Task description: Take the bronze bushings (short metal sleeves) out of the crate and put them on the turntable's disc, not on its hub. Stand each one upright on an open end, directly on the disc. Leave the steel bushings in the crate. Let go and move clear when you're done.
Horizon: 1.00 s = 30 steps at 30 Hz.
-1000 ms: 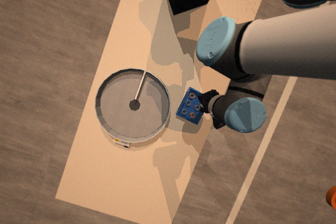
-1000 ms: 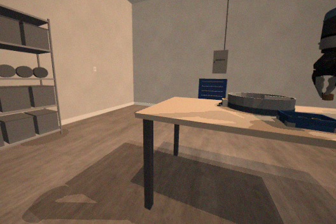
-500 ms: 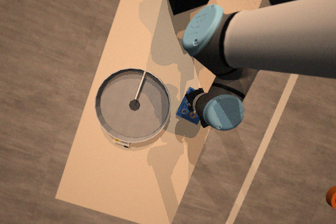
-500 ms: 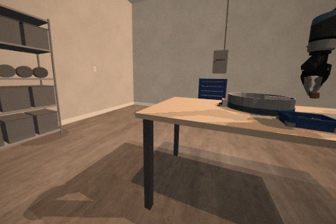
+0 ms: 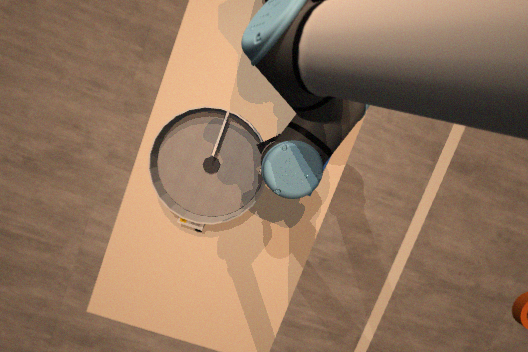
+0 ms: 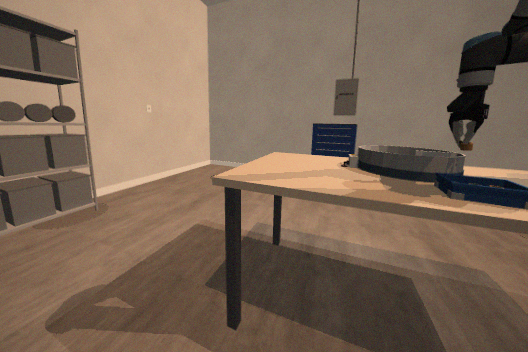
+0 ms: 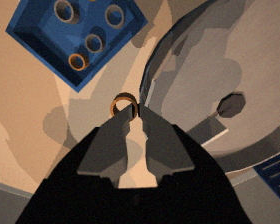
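Observation:
My gripper (image 7: 135, 104) is shut on the wall of a bronze bushing (image 7: 124, 105) and holds it in the air above the table, just outside the turntable's rim. From the side the gripper (image 6: 467, 142) hangs a little above the rim at the turntable's (image 6: 411, 158) right end. The grey disc (image 5: 207, 163) has a dark hub (image 5: 211, 165) at its centre and nothing stands on it. The blue crate (image 7: 76, 37) holds another bronze bushing (image 7: 75, 63) and steel bushings (image 7: 114, 15). In the overhead view the arm hides the crate and the gripper.
A raised rim runs around the turntable's disc (image 7: 226, 85). The crate (image 6: 482, 190) sits on the table right beside the turntable. A white bar (image 5: 220, 134) runs from the hub to the rim. A shelf rack (image 6: 40, 121) stands far off at the left wall.

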Each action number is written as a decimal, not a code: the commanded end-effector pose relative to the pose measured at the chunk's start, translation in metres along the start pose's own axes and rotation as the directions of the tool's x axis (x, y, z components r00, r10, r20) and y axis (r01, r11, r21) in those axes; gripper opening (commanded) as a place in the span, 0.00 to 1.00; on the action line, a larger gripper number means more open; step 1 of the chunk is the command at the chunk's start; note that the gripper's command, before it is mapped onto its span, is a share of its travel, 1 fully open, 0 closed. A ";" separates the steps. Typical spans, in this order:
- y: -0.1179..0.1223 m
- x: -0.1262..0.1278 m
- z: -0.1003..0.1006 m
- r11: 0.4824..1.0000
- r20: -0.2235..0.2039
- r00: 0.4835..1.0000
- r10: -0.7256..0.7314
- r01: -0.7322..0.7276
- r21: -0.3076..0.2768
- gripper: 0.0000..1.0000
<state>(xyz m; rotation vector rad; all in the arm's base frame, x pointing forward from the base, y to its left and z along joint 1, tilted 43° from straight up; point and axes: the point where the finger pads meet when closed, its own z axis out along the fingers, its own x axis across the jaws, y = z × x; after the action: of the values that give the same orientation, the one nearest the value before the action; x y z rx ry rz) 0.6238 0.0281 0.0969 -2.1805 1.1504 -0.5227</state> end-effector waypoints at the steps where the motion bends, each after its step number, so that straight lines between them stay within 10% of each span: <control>1: 0.019 0.032 0.001 1.000 0.003 1.000 -0.002 0.002 0.001 0.00; 17: 0.068 0.113 0.001 1.000 0.003 1.000 -0.002 0.002 0.001 0.00; 30: 0.077 0.128 0.001 1.000 0.003 1.000 -0.002 0.002 0.001 0.00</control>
<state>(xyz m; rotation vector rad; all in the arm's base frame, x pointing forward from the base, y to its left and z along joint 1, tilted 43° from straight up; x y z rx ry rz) 0.6477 -0.1106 0.0517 -2.1814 1.1465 -0.5195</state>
